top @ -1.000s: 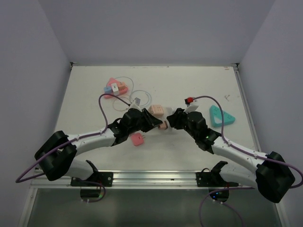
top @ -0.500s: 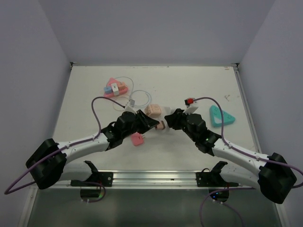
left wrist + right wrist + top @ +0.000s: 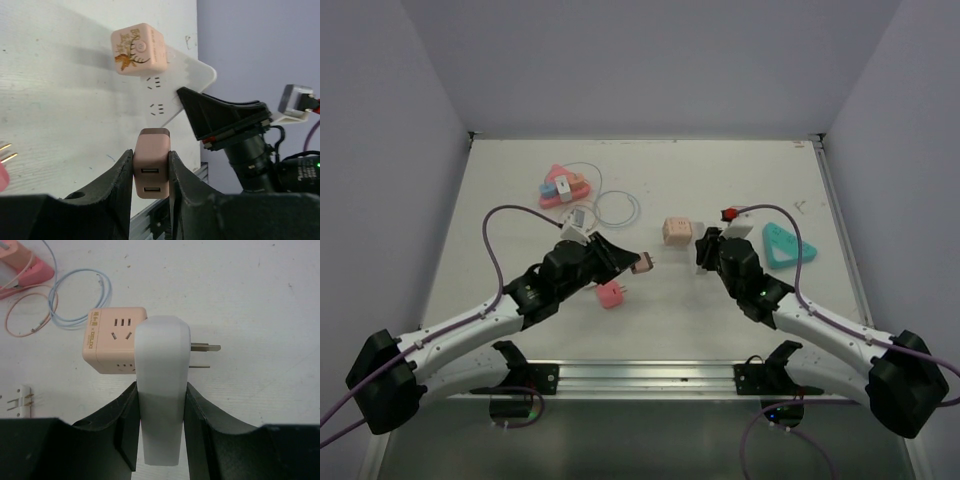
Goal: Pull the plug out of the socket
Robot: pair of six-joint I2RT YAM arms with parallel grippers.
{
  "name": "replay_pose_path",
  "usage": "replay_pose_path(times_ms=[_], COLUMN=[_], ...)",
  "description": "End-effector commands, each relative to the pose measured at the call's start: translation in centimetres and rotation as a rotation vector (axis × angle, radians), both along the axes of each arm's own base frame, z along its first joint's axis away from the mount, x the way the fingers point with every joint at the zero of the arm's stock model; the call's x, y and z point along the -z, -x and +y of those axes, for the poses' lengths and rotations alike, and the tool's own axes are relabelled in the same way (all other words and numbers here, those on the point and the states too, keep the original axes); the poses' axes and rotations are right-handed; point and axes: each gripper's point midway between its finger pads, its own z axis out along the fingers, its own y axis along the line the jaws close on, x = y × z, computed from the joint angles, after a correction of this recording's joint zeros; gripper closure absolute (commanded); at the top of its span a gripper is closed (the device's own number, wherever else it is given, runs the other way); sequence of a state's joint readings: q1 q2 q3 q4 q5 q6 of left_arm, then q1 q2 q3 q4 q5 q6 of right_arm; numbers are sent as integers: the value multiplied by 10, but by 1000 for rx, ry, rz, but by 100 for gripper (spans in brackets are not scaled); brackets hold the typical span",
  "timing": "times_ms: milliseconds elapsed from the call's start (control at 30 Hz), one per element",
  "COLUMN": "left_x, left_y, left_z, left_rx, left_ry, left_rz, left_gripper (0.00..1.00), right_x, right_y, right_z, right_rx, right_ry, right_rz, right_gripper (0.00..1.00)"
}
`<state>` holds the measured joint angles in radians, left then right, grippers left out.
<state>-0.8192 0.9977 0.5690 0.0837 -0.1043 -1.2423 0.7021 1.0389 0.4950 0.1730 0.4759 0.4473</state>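
Note:
My left gripper is shut on a pink USB plug, held above the table left of centre. In the left wrist view the plug sits squeezed between the fingers. My right gripper is shut on a white triangular socket adapter. In the right wrist view the adapter stands between the fingers, its metal prongs pointing right. The plug and adapter are apart, with a clear gap between them.
A pink cube socket is attached to the white adapter, held up between the grippers. A second pink plug lies under the left arm. A teal triangle is at the right. A pink triangle block and coiled cables are at the back left.
The grippers were together at the centre with the plug joined to the white adapter. Now the left gripper has drawn back left with the plug, and the right has shifted right with the adapter.

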Motion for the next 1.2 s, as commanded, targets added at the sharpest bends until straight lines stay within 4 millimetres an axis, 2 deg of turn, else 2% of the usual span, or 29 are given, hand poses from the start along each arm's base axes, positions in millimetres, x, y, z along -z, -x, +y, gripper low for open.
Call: replay_pose_path(times_ms=[0, 67, 133, 167, 300, 333, 367, 433, 600, 667, 700, 733, 800, 833, 900, 933, 967, 1000, 1067, 1100, 1167], left_x=[6, 27, 41, 55, 79, 90, 86, 92, 113, 120, 120, 120, 118, 114, 108, 98, 93, 79, 67, 52, 38], left_y=[-9, -13, -18, -21, -43, -46, -54, -58, -64, -60, -59, -57, -55, -53, -52, -52, -52, -51, -48, -47, -46], left_z=[16, 20, 22, 22, 31, 30, 27, 23, 20, 22, 23, 25, 27, 29, 30, 31, 32, 31, 32, 33, 34], left_rx=[-40, -36, 0, 10, 31, 39, 39, 60, 75, 74, 70, 68, 58, 56, 48, 44, 42, 40, 35, 30, 38], left_ry=[-112, -155, -173, -179, -204, -231, -236, -260, -275, -277, -271, -270, -266, -262, -256, -244, -236, -210, -184, -162, -164], left_rz=[-36, -10, -1, 12, 6, 19, 2, -3, 24, 39, 44, 43, 41, 34, 22, 4, -3, -31, -48, -82, -139], left_gripper=[100, 100, 100, 100, 97, 96, 95, 92, 78, 63, 56, 45, 33, 24, 14, 5, 2, 0, 0, 0, 0], right_x=[-53, -67, -73, -77, -85, -87, -86, -88, -89, -89, -89, -88, -88, -88, -89, -88, -88, -87, -86, -86, -86], right_y=[-5, -2, 1, 2, 11, 12, 13, 15, 19, 21, 22, 22, 24, 25, 26, 27, 27, 28, 29, 30, 32], right_z=[7, 4, 7, 8, 23, 25, 27, 31, 39, 45, 46, 47, 49, 49, 52, 52, 52, 53, 54, 56, 59], right_rx=[-28, -32, -58, -70, -174, -188, -200, -224, -277, -310, -316, -322, -335, -341, -357, -360, -363, -372, -376, -386, -407], right_ry=[-78, -94, -102, -106, -122, -125, -125, -134, -136, -139, -141, -140, -144, -145, -147, -147, -147, -148, -148, -150, -146], right_rz=[-149, -178, -188, -193, -192, -193, -191, -190, -183, -178, -178, -175, -174, -173, -172, -170, -168, -166, -161, -159, -155], right_gripper=[100, 100, 100, 100, 100, 100, 100, 100, 100, 100, 100, 100, 100, 100, 100, 100, 100, 100, 100, 100, 100])
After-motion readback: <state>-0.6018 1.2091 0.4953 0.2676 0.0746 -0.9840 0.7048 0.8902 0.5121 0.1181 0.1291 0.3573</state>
